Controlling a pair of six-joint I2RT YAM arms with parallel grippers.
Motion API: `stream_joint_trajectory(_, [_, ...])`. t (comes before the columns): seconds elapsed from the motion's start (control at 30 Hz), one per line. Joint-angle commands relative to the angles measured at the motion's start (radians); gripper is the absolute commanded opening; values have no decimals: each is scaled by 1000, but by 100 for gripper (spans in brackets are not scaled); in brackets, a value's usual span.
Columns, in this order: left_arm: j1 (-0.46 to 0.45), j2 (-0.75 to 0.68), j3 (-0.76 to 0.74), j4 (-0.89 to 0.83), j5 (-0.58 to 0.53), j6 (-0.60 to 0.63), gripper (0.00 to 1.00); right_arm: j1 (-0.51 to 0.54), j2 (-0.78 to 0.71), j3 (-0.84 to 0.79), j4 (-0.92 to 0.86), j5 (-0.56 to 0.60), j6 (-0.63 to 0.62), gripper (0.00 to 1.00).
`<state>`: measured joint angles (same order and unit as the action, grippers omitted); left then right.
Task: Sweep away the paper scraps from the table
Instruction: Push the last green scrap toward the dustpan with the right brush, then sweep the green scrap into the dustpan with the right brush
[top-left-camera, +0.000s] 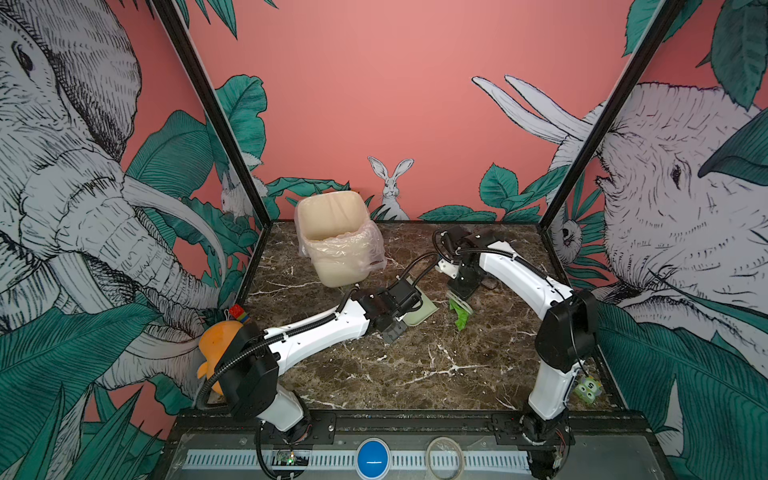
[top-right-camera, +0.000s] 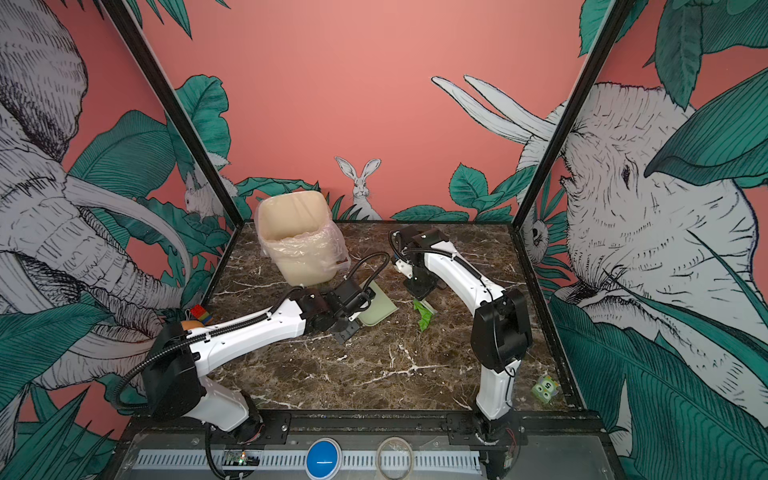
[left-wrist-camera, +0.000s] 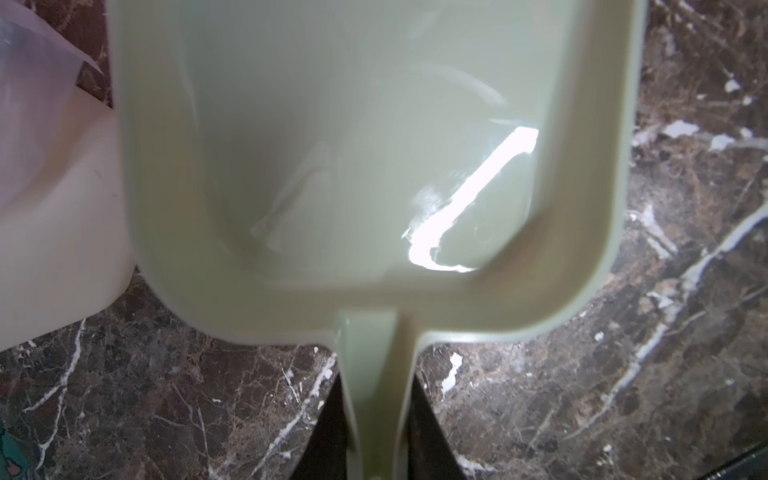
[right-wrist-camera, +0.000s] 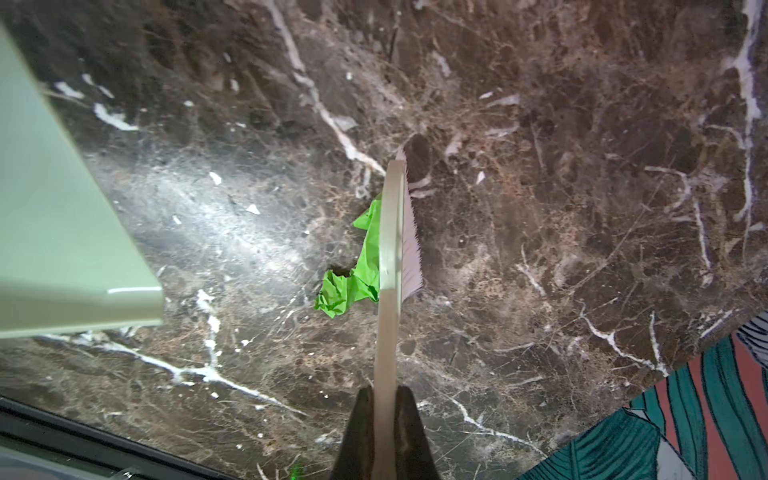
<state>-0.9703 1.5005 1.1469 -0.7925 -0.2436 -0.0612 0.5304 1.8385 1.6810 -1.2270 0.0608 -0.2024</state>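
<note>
A bright green crumpled paper scrap (right-wrist-camera: 353, 282) lies on the dark marble table (top-left-camera: 415, 365), mid-right, seen in both top views (top-left-camera: 460, 313) (top-right-camera: 424, 316). My right gripper (right-wrist-camera: 384, 390) is shut on the handle of a pale brush (right-wrist-camera: 392, 232), which stands on edge with its head right against the scrap and its white bristles on the far side. My left gripper (left-wrist-camera: 376, 374) is shut on the handle of the pale green dustpan (left-wrist-camera: 332, 166). The dustpan (top-left-camera: 422, 311) rests low on the table just left of the scrap, a short gap away. Its inside shows only glare.
A cream bin (top-left-camera: 340, 245) with a clear plastic liner stands at the back left, close behind the dustpan. An orange toy (top-left-camera: 218, 345) and a red block (top-left-camera: 237, 311) sit at the left edge. A small green toy (top-left-camera: 587, 388) sits at the front right corner.
</note>
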Motion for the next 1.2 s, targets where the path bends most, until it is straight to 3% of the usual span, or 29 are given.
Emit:
stream_joint_trajectory(0.0, [-25, -64, -31, -66, 23, -45, 14, 20, -55, -1, -64, -45, 51, 0])
stream_joint_trajectory(0.27, [-85, -79, -82, -106, 117, -42, 15, -8, -120, -10, -140, 31, 88, 0])
stream_joint_trajectory(0.67, [-95, 76, -31, -52, 237, 60, 15, -36, -134, -67, -152, -7, 134, 0])
stream_joint_trajectory(1.17, [-94, 244, 90, -36, 189, 104, 13, -36, -108, -85, -117, -36, 172, 0])
